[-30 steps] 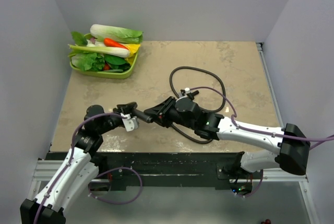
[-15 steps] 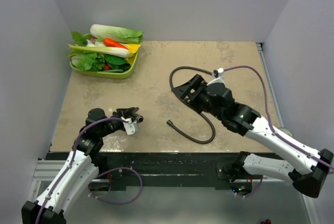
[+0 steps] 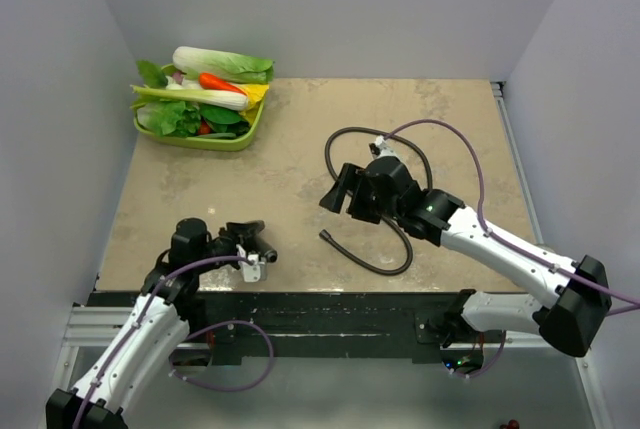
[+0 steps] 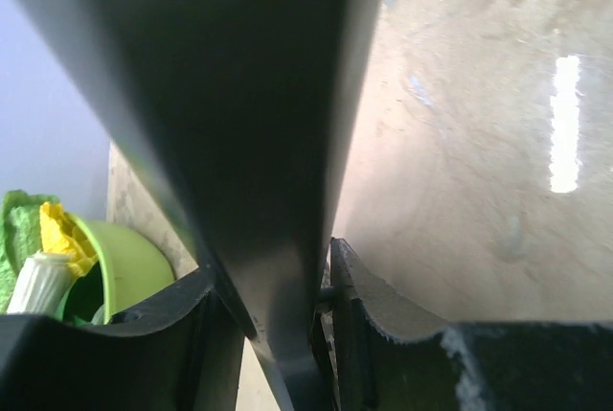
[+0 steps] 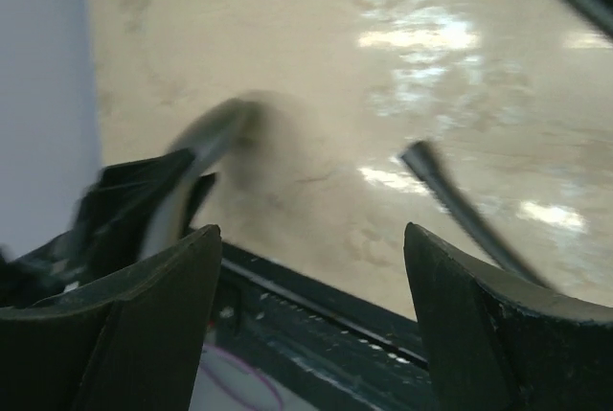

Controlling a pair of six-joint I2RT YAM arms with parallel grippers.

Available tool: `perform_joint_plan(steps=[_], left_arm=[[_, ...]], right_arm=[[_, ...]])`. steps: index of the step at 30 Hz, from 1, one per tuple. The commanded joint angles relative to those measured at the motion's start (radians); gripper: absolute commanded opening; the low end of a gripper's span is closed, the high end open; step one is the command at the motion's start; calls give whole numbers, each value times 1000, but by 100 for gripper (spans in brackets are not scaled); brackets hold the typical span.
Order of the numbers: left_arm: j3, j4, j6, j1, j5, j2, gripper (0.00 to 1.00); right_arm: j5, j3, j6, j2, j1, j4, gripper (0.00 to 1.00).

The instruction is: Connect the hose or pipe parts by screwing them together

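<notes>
free room on the table (image 3: pixel 290 174)
hose (image 3: pixel 388 271) loops lie at centre right; the vegetable tray (image 3: pixel 225 143) blocks the far left corner.

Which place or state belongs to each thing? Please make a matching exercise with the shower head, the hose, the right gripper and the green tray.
Things:
1. shower head
2. hose
3. right gripper
4. green tray

Places or states:
A. at the far left corner of the table, full of vegetables
B. open, with nothing between its fingers
C. lying loose on the table
D. clamped in the left gripper

Pairs: 1-D, 2-C, 3-B, 4-A
</notes>
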Motion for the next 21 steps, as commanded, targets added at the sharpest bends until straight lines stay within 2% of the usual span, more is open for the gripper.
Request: perform_joint_plan(steps=[1, 3, 6, 10, 12, 21], left_arm=[[-32, 18, 128, -1, 46, -60, 0], [-39, 35, 143, -1, 46, -86, 0], [-62, 85, 159, -1, 45, -139, 0], [-79, 106, 179, -1, 49, -166, 0], [-79, 109, 188, -1, 48, -160, 0], [-96, 139, 215, -1, 17, -150, 0]], right_arm=[[-270, -23, 35, 6, 3, 292, 80], [-367, -57, 101, 38, 19, 409, 80], [-427, -112, 190, 81, 85, 588, 80], [-438, -94, 213, 167, 161, 604, 79], [-444, -118, 249, 198, 187, 665, 77], [-436, -161, 343, 265, 248, 816, 72]])
